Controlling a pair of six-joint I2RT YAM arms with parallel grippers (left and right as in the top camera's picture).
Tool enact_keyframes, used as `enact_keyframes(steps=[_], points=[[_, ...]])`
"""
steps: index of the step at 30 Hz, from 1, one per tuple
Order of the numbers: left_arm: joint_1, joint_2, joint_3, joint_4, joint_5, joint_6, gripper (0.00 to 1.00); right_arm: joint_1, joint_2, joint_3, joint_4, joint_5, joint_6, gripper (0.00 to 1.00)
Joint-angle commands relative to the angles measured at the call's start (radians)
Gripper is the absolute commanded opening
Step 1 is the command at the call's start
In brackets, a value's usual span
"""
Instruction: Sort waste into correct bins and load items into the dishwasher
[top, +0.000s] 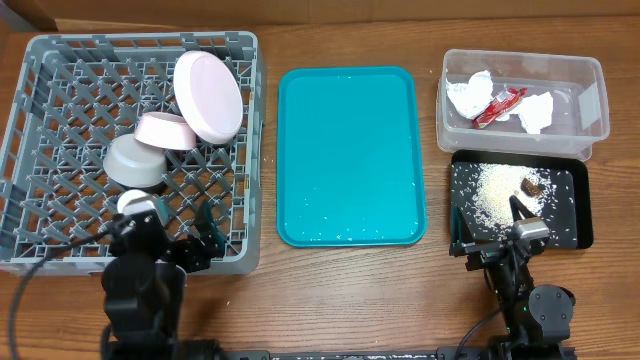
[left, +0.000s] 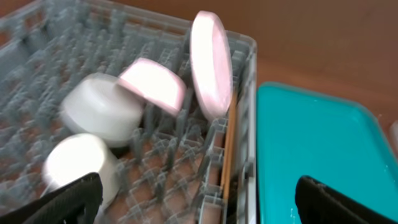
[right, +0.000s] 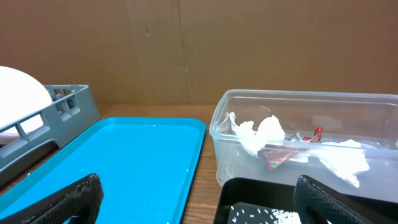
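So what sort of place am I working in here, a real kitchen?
Probably a tabletop test setup, not a kitchen: a wooden table, a cardboard backdrop, a freestanding grey dish rack, plus a clear tub and black tray as bins.

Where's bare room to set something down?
Teal tray, between the dish rack and the clear tub and black tray: open. Rack's far-left cells: free. Crowded: rack's middle and right with large plate, small plate, bowl, cup; tub holds paper and wrapper; black tray carries rice.
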Motion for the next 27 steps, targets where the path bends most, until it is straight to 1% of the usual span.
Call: enact_keyframes(steps=[1,4,8,10,12,14,17,19,21,27], points=[[0.028,-0.116,-0.192,0.167,0.179,0.072,1.00,0.003,-0.006,-0.010,0.004,0.009,-0.006,1.00],[0.027,-0.230,-0.332,0.307,0.180,0.027,1.00,0.003,-0.006,-0.010,0.004,0.009,-0.006,1.00],[0.017,-0.339,-0.450,0.414,0.154,-0.001,1.00,0.003,-0.006,-0.010,0.005,0.009,-0.006,1.00],[-0.003,-0.382,-0.494,0.452,0.113,-0.010,1.00,0.003,-0.006,-0.010,0.004,0.009,-0.006,1.00],[-0.024,-0.386,-0.519,0.491,0.070,-0.012,1.00,0.003,-0.006,-0.010,0.005,0.009,-0.006,1.00],[-0.039,-0.388,-0.533,0.510,0.039,-0.011,1.00,0.003,-0.006,-0.010,0.004,0.009,-0.007,1.00],[-0.044,-0.388,-0.561,0.542,0.019,0.029,1.00,0.003,-0.006,-0.010,0.004,0.009,-0.006,1.00],[-0.044,-0.388,-0.581,0.533,0.024,0.034,1.00,0.003,-0.006,-0.010,0.004,0.009,-0.006,1.00],[-0.044,-0.388,-0.579,0.486,0.029,0.033,1.00,0.003,-0.006,-0.010,0.004,0.009,-0.006,1.00],[-0.043,-0.388,-0.579,0.489,0.043,0.034,1.00,0.003,-0.006,-0.010,0.004,0.009,-0.006,1.00]])
